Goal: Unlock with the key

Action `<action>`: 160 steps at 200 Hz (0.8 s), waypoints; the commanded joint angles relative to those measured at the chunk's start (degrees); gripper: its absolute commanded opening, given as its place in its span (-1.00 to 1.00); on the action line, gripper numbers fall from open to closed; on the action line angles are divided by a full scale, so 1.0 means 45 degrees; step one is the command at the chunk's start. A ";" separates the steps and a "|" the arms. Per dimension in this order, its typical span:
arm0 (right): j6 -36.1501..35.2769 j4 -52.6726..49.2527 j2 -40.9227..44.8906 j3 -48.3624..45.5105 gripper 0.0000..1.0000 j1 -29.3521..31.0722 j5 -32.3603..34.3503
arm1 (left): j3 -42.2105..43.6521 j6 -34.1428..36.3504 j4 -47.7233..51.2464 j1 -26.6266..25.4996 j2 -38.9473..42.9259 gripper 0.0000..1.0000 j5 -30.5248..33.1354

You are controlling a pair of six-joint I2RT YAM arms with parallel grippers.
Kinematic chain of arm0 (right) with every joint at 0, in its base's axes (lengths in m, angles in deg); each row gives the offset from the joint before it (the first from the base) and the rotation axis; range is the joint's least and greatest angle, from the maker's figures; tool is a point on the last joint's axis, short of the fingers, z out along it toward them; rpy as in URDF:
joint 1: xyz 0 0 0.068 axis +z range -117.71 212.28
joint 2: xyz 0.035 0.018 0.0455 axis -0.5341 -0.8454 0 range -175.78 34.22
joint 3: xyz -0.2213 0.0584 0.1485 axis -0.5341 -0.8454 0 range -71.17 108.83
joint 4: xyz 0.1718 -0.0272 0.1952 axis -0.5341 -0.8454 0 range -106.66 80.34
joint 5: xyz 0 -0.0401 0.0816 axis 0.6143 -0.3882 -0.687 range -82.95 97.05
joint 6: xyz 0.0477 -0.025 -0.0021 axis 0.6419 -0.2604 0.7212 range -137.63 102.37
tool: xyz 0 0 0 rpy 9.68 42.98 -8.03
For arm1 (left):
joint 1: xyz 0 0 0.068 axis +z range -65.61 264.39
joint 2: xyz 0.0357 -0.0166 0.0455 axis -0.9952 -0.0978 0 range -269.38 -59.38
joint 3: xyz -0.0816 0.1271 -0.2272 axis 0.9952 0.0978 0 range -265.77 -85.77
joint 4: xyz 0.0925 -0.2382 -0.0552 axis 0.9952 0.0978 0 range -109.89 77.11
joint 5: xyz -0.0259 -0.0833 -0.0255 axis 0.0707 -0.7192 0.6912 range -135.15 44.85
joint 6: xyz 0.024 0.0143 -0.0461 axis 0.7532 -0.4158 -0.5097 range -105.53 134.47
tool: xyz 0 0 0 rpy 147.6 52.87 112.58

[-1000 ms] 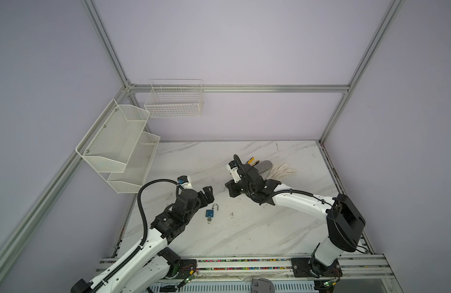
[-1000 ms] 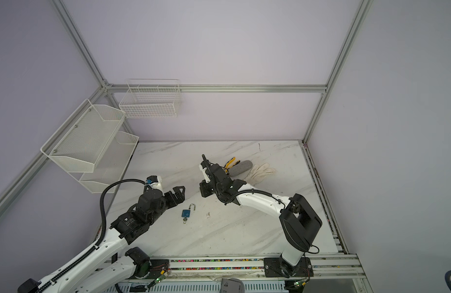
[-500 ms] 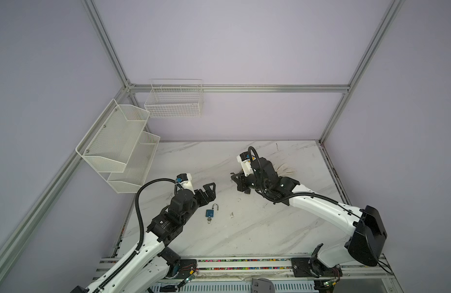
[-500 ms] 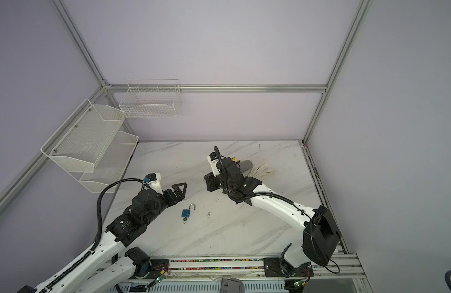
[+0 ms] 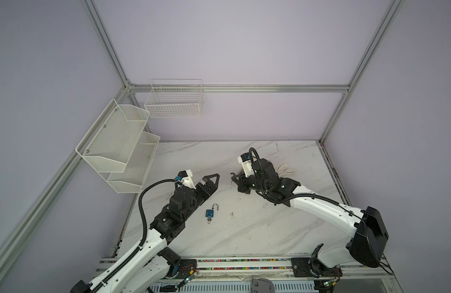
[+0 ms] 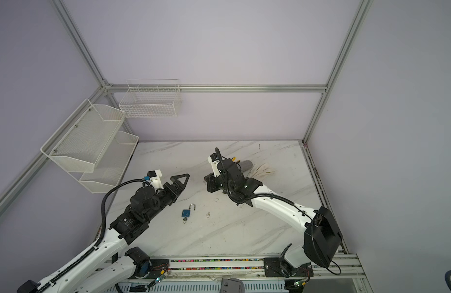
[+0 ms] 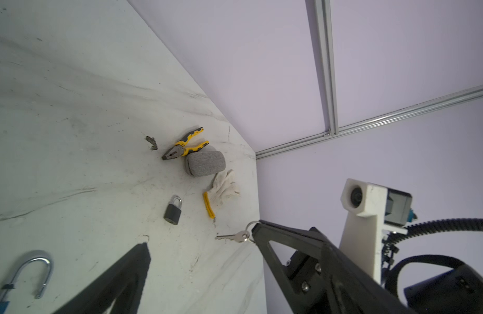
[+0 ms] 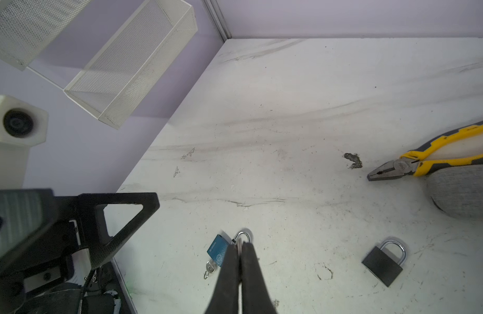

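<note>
Fixed to the side wall: two-tier bin rack (image 5: pixel 117 152) of white perforated sheet, with sloped fronts. On the back wall: wire basket (image 5: pixel 173 101) in a white square grid.

Flat on the marble-veined table (image 5: pixel 257 236), between the arms: blue padlock (image 5: pixel 209 213), rectangular body, steel shackle swung open, inserted key (image 8: pixel 209 267) on a small ring in its keyhole.

Right gripper (image 8: pixel 240 246): pinched shut on a silver key (image 7: pixel 233 237) at its ring end, blade jutting free, clear of both padlocks.

Left gripper (image 5: pixel 210 183): spread wide, black triangular fingers, holding nothing, near the blue padlock.

Toward the back right: black padlock (image 7: pixel 173 209), matte, shackle closed, lying flat. Close by: yellow-handled pliers (image 7: pixel 184 145) against a grey felt-like cylinder (image 7: pixel 205 164), and a white knit glove (image 7: pixel 224 190) with a yellow cuff.
</note>
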 commanded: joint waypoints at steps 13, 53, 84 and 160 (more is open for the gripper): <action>0.0883 0.1652 0.0480 -0.0422 -1.00 0.0347 0.0036 | -0.0226 -0.2004 -0.1812 0.0052 -0.0862 0.97 -0.0618; 0.1609 0.3018 0.0441 -0.0653 -1.00 0.0737 0.0294 | -0.0445 -0.3325 -0.3004 -0.0084 -0.1974 0.99 -0.1024; 0.1892 0.3823 0.0262 -0.0771 -1.00 0.0979 0.0378 | -0.0286 -0.4314 -0.3972 -0.0223 -0.2298 1.00 -0.0751; 0.2408 0.5129 0.0016 -0.0810 -1.00 0.1431 0.0451 | -0.0108 -0.5468 -0.4655 -0.0564 -0.2161 1.00 -0.0070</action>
